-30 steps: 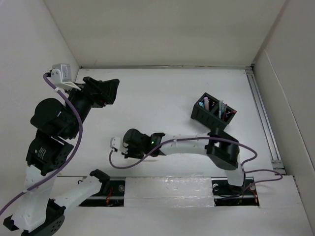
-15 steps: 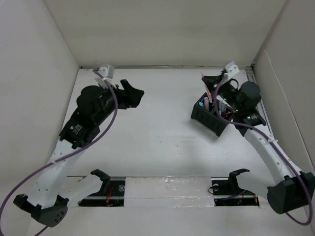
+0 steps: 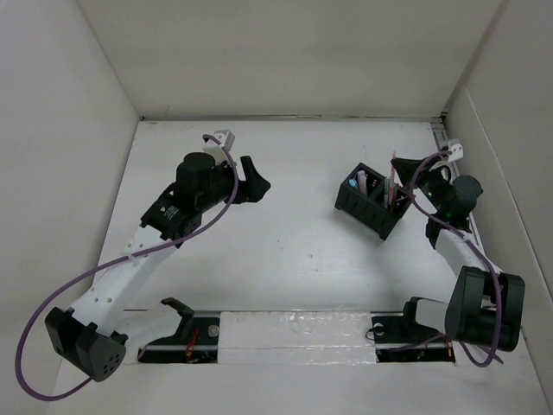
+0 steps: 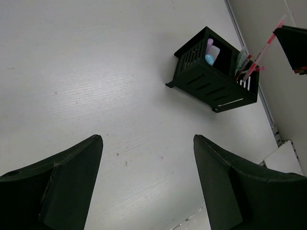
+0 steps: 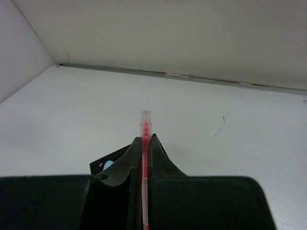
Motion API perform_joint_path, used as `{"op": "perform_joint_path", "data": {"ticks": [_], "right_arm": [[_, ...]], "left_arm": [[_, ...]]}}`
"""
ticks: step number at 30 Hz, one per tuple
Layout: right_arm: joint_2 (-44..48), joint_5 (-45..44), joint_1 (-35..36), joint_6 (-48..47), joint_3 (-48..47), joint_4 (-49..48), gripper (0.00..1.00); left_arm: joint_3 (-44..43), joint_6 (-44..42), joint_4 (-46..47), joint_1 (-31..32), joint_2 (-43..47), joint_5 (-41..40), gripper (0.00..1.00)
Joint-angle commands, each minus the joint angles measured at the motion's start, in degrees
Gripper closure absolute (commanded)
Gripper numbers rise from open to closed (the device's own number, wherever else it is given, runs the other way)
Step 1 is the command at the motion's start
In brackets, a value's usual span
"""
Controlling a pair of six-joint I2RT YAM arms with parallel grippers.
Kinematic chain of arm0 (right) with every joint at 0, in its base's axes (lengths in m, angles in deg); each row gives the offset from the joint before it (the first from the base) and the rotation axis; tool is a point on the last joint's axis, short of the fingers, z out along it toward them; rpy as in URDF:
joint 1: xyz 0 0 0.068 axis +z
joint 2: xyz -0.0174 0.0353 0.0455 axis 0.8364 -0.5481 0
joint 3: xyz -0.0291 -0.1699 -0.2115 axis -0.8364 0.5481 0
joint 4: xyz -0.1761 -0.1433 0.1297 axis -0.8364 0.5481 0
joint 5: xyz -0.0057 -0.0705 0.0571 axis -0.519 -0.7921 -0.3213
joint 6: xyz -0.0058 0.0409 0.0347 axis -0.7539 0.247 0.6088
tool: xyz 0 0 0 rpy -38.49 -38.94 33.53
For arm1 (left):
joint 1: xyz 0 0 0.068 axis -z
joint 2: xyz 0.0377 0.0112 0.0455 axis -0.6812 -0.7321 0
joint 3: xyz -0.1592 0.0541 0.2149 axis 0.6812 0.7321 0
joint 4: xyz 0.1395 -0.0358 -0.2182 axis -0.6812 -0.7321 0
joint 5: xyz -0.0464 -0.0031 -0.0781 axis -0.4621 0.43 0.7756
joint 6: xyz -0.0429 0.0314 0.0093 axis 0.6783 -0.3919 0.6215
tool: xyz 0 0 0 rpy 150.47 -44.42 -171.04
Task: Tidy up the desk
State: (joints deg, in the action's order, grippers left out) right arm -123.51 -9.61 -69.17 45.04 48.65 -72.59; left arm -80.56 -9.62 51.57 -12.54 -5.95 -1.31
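1. The desk (image 3: 294,259) is the white tabletop that fills the top view. White panels (image 3: 285,52) close it in at 9, 12 and 3 o'clock, and the arm bases sit at 6 o'clock.
2. The black organizer box (image 3: 361,207) stands on the desk at about 2 o'clock from the desk centre, turned at an angle to the desk edges.
3. The left gripper (image 3: 257,183) hangs over the desk between 10 and 11 o'clock from centre, its tips pointing toward 3 o'clock.
4. In the left wrist view the left gripper (image 4: 146,143) has its jaws apart. Only bare desk shows between them, and nothing is held.
5. That view also shows the box (image 4: 211,84) at 1 o'clock, well apart from the left fingers.
6. One compartment of the box holds a light blue and a lilac item (image 4: 211,51). The next compartment holds several pens (image 4: 242,61).
7. The right gripper (image 3: 397,162) is above the box, at its 1 o'clock corner.
8. In the right wrist view the right gripper (image 5: 145,140) has its jaws closed narrowly on a pink pen (image 5: 145,125). The clear cap end sticks out beyond the fingertips.
9. In the left wrist view the pink pen (image 4: 266,44) is tilted, with its lower end down among the other pens. Whether it touches the box floor cannot be told.
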Motion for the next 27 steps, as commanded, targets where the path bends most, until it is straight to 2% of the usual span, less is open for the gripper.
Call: {"op": "perform_joint_path", "data": {"ticks": [1, 3, 5, 6, 8, 9, 12, 15, 17, 19, 20, 21, 23, 24, 26, 27], "right_arm": [[2.9, 2.2, -1.9, 0.6, 2.7, -9.4, 1.0], [4.4, 1.4, -2.4, -0.9, 3.5, -4.1, 0.99], [6.1, 1.4, -2.4, -2.9, 3.9, -2.9, 0.86], [6.7, 0.8, -2.4, -3.3, 3.9, -0.9, 0.68], [8.7, 0.8, -3.0, -4.6, 3.3, 1.2, 0.5], [9.3, 0.9, -3.0, -5.0, 1.6, 4.1, 0.38], [11.3, 1.9, -3.0, -7.7, -2.5, 11.3, 0.28], [12.7, 1.2, 0.1, -8.5, -7.8, 15.2, 0.26], [13.0, 1.1, 4.6, -11.3, -12.5, 18.1, 0.28], [13.1, 0.9, 8.4, -14.4, -17.9, 23.8, 0.38], [13.1, 0.9, 12.6, -18.0, -19.6, 25.6, 0.46], [13.1, 0.8, 14.9, -19.4, -21.1, 29.3, 0.64], [12.8, 0.1, 19.7, -23.5, -25.0, 33.0, 0.79], [12.6, -0.3, 24.7, -24.6, -25.9, 35.2, 0.92], [11.6, -0.9, 30.0, -27.8, -27.4, 37.0, 1.0], [11.0, -2.0, 35.2, -28.9, -29.0, 39.7, 1.0]], "left_arm": [[-1.8, -1.6, 2.3, 0.2, -0.3, 0.7, 0.27], [-1.5, -1.9, 2.1, 0.2, 0.0, 0.0, 0.27], [-1.2, -2.1, 2.0, 0.2, 0.1, -0.3, 0.26], [-1.3, -2.3, 2.0, 0.2, 0.1, -0.6, 0.26], [-2.3, -2.6, 1.9, 0.2, -0.1, -0.7, 0.25], [-2.9, -3.0, 1.8, 0.2, -0.4, -0.4, 0.25], [-6.0, -3.7, 1.4, 0.2, -1.6, 0.2, 0.23], [-9.2, -3.9, 1.0, 0.2, -2.4, 0.9, 0.21], [-10.9, -3.8, 0.7, 0.2, -2.6, 1.2, 0.19], [-11.9, -3.3, 0.5, 0.2, -2.3, 1.6, 0.18], [-12.0, -3.0, 0.5, 0.2, -2.2, 1.7, 0.17], [-12.3, -2.8, 0.5, 0.2, -2.2, 1.8, 0.17], [-13.1, -2.1, 0.2, 0.2, -1.8, 1.9, 0.16], [-13.4, -1.9, 0.2, 0.2, -1.6, 1.6, 0.16], [-13.9, -1.3, 0.8, 0.2, -0.8, 1.3, 0.15], [-14.1, -1.1, 1.0, 0.2, -0.6, 0.5, 0.15]]}}
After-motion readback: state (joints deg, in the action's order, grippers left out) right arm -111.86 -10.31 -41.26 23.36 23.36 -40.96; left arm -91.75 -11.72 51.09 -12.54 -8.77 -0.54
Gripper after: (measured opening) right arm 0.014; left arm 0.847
